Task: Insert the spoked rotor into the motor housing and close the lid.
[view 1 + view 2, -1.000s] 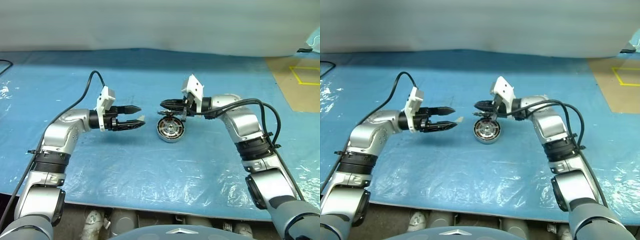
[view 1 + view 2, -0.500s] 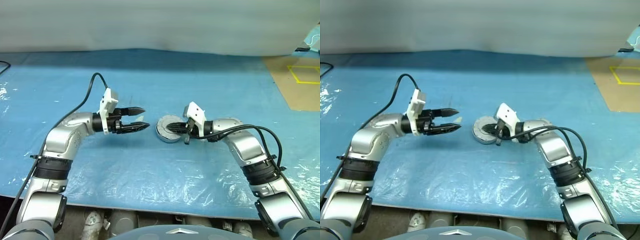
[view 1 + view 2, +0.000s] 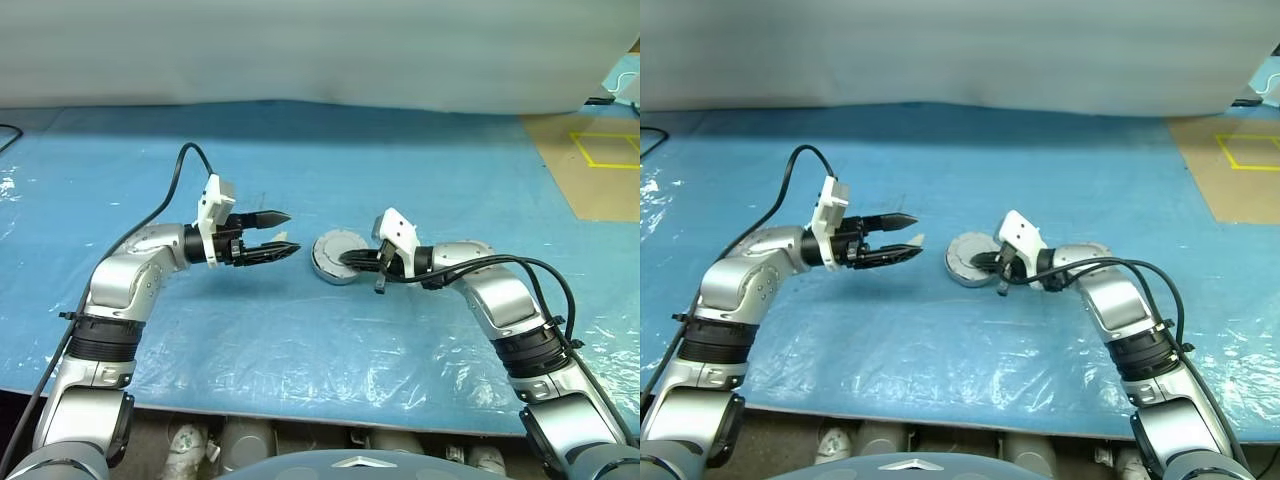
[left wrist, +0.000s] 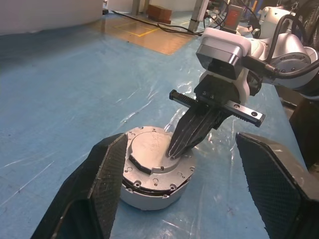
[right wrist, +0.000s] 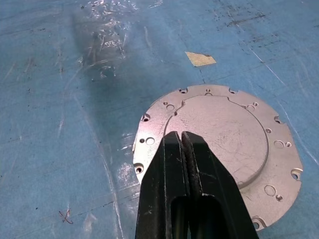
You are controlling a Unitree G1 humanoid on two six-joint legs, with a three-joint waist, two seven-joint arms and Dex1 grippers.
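The motor housing (image 3: 334, 268) stands on the blue sheet between my two arms, a squat silver can. Its lid (image 4: 149, 148) lies flat on top of it, a silver plate with small holes round its edge (image 5: 234, 132). The spoked rotor is hidden. My right gripper (image 3: 346, 259) is shut, and its fingertips (image 4: 175, 147) rest on the lid's top from the right. My left gripper (image 3: 291, 232) hangs level a little to the left of the housing, open, with nothing between its fingers (image 4: 105, 181).
A wrinkled clear film covers the blue sheet (image 3: 300, 340), whose front edge runs along the bottom of the head views. A small tan scrap (image 5: 200, 59) lies to the left of the housing. Tan floor with yellow tape (image 3: 600, 150) lies at the far right.
The lid, raised a second ago, has come down flat onto the housing, and my right gripper has sunk with it. The left gripper has stayed where it was.
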